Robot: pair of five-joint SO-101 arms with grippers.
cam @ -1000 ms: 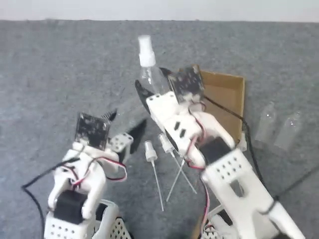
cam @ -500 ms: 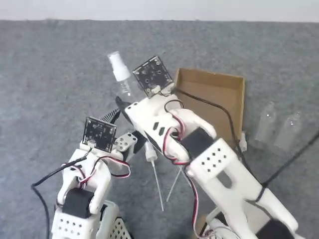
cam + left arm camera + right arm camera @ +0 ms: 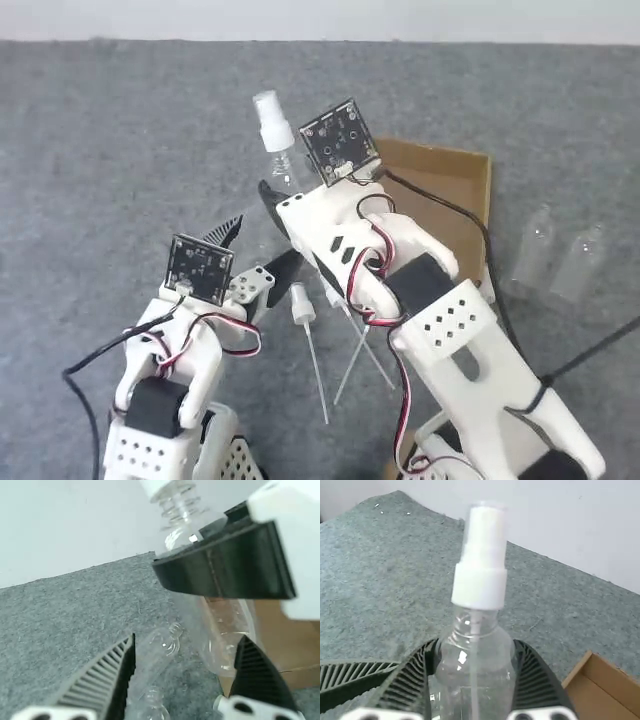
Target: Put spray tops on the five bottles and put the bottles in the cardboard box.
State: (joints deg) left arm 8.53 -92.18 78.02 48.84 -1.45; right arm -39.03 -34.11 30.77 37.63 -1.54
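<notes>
**A:** What have the jaws got?

**B:** The right gripper (image 3: pixel 470 680) is clamped round the capped bottle (image 3: pixel 472 652). Its spray top (image 3: pixel 268 112) stands above centre in the high view. The left gripper (image 3: pixel 187 645) gapes wide, grasping nothing. A second clear bottle (image 3: pixel 160 647) lies on the mat just beyond its jaws.

**A:** And progress?

**B:** Early, I'd judge. One bottle is capped but not boxed, and the cardboard box (image 3: pixel 455 180) sits just right of it. The bare bottles (image 3: pixel 540 245) stand at the right edge, with the loose spray tops (image 3: pixel 301 300) lower centre.
</notes>
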